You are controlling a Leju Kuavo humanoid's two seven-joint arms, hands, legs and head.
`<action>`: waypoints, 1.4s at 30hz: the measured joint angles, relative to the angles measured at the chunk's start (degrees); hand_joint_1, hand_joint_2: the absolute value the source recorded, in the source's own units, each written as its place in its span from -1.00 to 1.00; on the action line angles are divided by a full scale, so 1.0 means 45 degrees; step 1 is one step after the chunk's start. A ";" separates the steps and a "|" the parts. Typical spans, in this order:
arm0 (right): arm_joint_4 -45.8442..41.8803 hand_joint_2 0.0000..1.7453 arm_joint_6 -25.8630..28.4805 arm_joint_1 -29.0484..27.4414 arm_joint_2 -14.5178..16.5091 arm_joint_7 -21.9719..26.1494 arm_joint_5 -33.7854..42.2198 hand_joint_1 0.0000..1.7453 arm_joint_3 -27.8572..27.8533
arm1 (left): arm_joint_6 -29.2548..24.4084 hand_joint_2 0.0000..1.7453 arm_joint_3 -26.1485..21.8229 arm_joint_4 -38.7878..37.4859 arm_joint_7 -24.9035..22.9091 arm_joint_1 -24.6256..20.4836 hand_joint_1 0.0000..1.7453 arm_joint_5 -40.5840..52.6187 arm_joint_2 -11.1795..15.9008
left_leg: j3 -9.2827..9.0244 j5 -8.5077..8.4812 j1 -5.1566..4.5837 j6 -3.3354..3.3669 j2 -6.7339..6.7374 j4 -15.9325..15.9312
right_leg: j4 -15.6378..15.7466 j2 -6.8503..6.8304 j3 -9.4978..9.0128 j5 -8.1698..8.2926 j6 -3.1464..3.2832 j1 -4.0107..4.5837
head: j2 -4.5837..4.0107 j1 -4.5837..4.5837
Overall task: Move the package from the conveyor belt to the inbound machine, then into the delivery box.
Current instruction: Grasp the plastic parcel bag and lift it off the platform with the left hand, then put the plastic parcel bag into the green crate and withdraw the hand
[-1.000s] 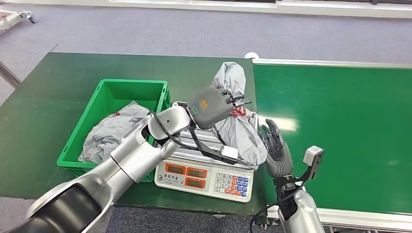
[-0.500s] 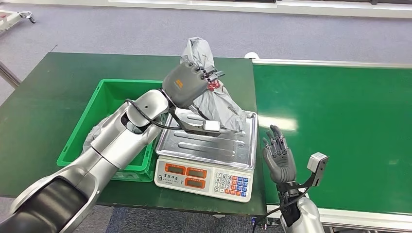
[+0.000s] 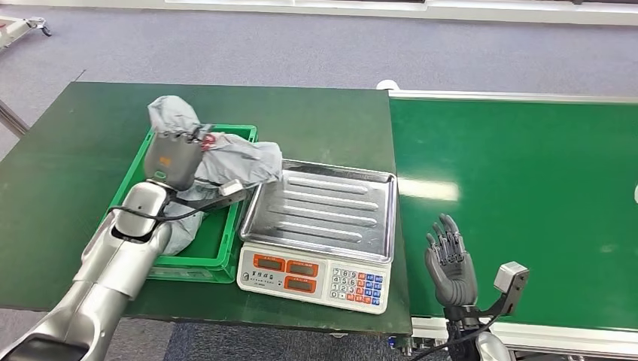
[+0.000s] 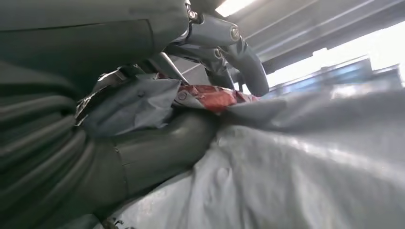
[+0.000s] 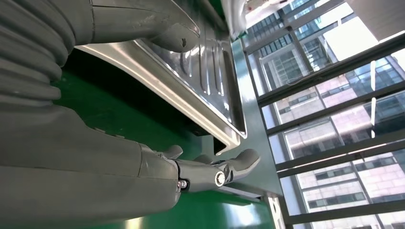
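My left hand (image 3: 173, 156) grips a crumpled grey package (image 3: 229, 158) with a red label and holds it over the green delivery box (image 3: 239, 218). The package's free end hangs past the box's right rim toward the scale. In the left wrist view my fingers (image 4: 239, 52) clamp the grey package (image 4: 305, 162) at its red label. Another grey package (image 3: 177, 229) lies inside the box. The inbound machine, a scale with a bare steel tray (image 3: 323, 207), stands between box and belt. My right hand (image 3: 450, 259) is open, fingers spread upward, at the near edge of the conveyor belt (image 3: 527, 195).
The scale's keypad and orange displays (image 3: 316, 271) face me at the table's front edge. The dark green table (image 3: 68, 150) extends left and behind the box. In the right wrist view the steel tray (image 5: 205, 67) lies close beside my open right hand (image 5: 210, 174).
My left hand has lifted the grey package off the scale tray and carried it left, over the green box. My right hand has drawn back toward me and to the right.
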State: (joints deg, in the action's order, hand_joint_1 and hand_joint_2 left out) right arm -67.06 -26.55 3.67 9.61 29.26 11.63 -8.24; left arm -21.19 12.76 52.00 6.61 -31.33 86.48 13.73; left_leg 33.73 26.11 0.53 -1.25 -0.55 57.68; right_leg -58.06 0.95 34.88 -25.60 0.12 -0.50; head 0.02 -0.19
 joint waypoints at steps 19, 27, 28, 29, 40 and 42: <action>-0.0285 1.00 0.0301 -0.0032 0.0372 -0.0116 -0.0300 -1.00 -0.0119 | -0.0505 1.00 -0.3500 0.0973 0.0667 0.2398 -1.00 -0.1401 -0.0673 | 0.0005 0.0005 -0.0002 0.0007 -0.0005 0.0004 | 0.0001 -0.0014 -0.0006 0.0000 -0.0001 -0.0003 | 0.0000 -0.0001; -0.0281 1.00 0.0510 0.0140 0.0373 0.0021 -0.0571 -1.00 -0.0112 | 0.1357 1.00 -0.3512 0.2630 0.3196 0.2908 -1.00 -0.5945 -0.1671 | 0.0006 0.0007 -0.0003 0.0008 -0.0008 0.0005 | 0.0002 -0.0019 -0.0004 0.0000 -0.0002 -0.0004 | 0.0000 0.0000; -0.0272 1.00 0.0543 0.0185 0.0372 0.0038 -0.0611 -1.00 -0.0097 | 0.1685 1.00 -0.3448 0.2885 0.3365 0.2945 -1.00 -0.6539 -0.1833 | 0.0006 0.0007 -0.0003 0.0008 -0.0011 0.0005 | 0.0002 -0.0020 -0.0004 0.0001 -0.0002 -0.0004 | 0.0000 0.0001; -0.0256 1.00 0.0572 0.0246 0.0372 0.0054 -0.0651 -1.00 -0.0067 | 0.2010 1.00 -0.3340 0.3121 0.3444 0.2963 -1.00 -0.7082 -0.2004 | 0.0007 0.0007 -0.0003 0.0009 -0.0013 0.0006 | 0.0002 -0.0021 -0.0004 0.0002 -0.0003 -0.0004 | 0.0000 0.0000; 0.0227 1.00 0.0731 0.1315 0.0375 0.0135 -0.1179 -1.00 0.1101 | 0.8235 1.00 -0.1038 0.4052 0.3911 0.2485 -1.00 -1.5334 -0.3652 | 0.0002 0.0000 -0.0007 0.0016 -0.0013 0.0013 | 0.0003 -0.0023 -0.0007 0.0017 -0.0011 -0.0014 | 0.0000 0.0001; 0.0308 1.00 0.0809 0.1558 0.0393 0.0118 -0.1214 -1.00 0.1380 | 0.8708 1.00 -0.0639 0.3805 0.4019 0.2341 -1.00 -1.6463 -0.4117 | 0.0005 0.0000 -0.0011 0.0017 -0.0016 0.0014 | 0.0003 -0.0025 -0.0008 0.0018 -0.0013 -0.0016 | 0.0000 0.0002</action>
State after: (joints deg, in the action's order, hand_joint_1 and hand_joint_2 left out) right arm -65.67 -22.91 10.68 11.38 29.79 6.16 -2.03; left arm 18.00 9.88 69.13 24.70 -20.80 12.40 -4.80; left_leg 33.75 26.11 0.48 -1.17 -0.62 57.75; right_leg -58.05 0.83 34.84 -25.52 0.06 -0.57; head 0.02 -0.18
